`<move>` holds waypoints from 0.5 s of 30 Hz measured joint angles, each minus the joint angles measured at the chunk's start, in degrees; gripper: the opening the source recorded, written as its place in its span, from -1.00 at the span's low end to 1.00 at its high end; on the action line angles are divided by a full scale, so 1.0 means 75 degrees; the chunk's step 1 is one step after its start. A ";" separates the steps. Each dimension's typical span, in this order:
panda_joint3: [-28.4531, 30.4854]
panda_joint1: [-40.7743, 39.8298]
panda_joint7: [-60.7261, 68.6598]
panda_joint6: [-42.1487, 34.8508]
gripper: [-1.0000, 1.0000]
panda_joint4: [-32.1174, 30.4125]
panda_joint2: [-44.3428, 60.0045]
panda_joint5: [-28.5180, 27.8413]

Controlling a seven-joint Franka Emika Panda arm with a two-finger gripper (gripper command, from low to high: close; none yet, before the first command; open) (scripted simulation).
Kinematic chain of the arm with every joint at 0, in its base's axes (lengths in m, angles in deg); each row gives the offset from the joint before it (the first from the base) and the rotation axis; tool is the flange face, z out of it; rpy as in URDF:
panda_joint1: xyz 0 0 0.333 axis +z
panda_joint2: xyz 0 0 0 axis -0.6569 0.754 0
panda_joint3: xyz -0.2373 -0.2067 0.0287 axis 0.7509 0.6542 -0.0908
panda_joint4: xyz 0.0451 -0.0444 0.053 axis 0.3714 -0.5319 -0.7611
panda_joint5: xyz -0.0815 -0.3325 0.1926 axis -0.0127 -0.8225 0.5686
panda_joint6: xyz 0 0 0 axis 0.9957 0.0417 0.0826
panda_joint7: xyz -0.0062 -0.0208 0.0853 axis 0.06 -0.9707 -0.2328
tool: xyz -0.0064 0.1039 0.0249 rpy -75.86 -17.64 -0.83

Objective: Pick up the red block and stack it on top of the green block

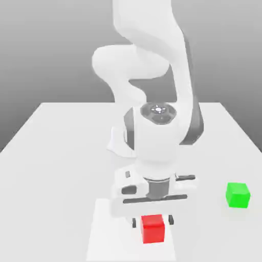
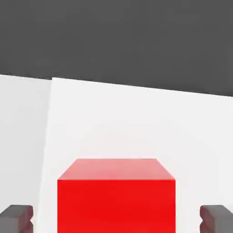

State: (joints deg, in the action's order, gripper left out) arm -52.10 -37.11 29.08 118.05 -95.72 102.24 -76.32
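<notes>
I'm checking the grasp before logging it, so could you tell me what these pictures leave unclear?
- Contact between the fingertips and the red block: in the hand view a gap shows on each side, with the tips cut off by the frame edge.
- Gripper in the exterior view: the hand's body hides most of it.
- Green block: its far faces are turned away.

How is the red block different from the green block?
The red block is bright red; the green block is bright green. The red block sits between the fingers of the gripper, with gaps on both sides, while the green block stands alone toward the exterior view's right. The red block is nearer the table's front edge. Both are plain cubes of about the same size, resting on the table.
</notes>
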 joint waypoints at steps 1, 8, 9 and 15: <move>-0.0001 0.0000 -0.0003 0.0000 -1.00 0.0000 0.0000 -0.0003; -0.0080 -0.0056 0.0075 -0.0542 -1.00 -0.0097 -0.0637 0.0103; -0.0102 -0.0068 0.0113 -0.0767 -1.00 -0.0137 -0.0902 0.0154; -0.0585 0.0560 -0.0875 -0.1399 -1.00 -0.0242 -0.1658 0.0435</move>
State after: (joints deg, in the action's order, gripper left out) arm -56.49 -32.91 22.52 107.56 -97.53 89.81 -73.06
